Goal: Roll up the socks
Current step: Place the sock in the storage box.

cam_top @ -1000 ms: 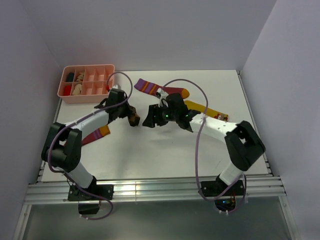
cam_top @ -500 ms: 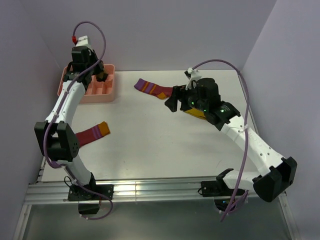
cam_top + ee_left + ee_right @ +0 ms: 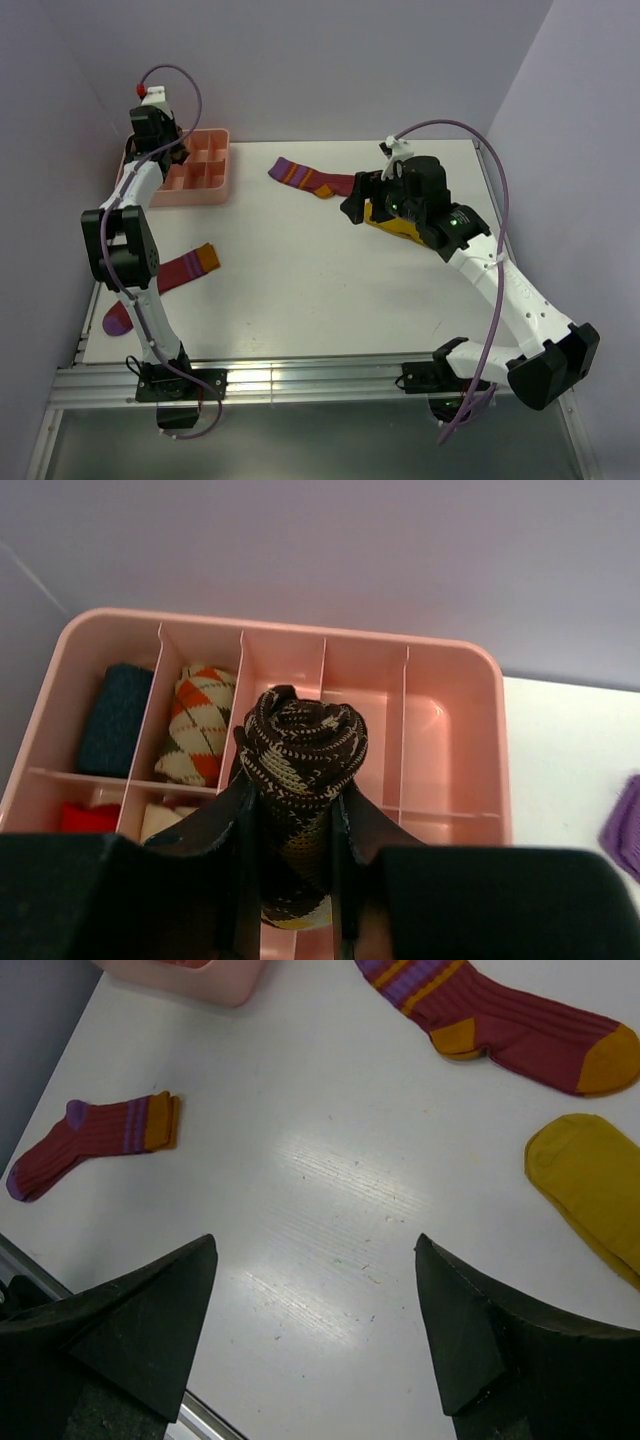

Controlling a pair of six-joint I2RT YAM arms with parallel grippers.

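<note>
Brown check sock [image 3: 303,742] rolled, gripped by the left jaws over the pink tray [image 3: 450,720] (unreleased); right jaws gape empty; both maroon socks [image 3: 510,1020] [image 3: 95,1140] and mustard sock [image 3: 590,1190] lie unrolled.

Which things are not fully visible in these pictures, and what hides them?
Mustard-yellow fabric sock: right wrist view, the right edge cuts it; top view, the right arm covers part.
Rolled brown-and-tan check sock: left wrist view, the left pincer hides its lower end.
Red item in the pink plastic tray: left wrist view, mostly behind the pincer.
</note>
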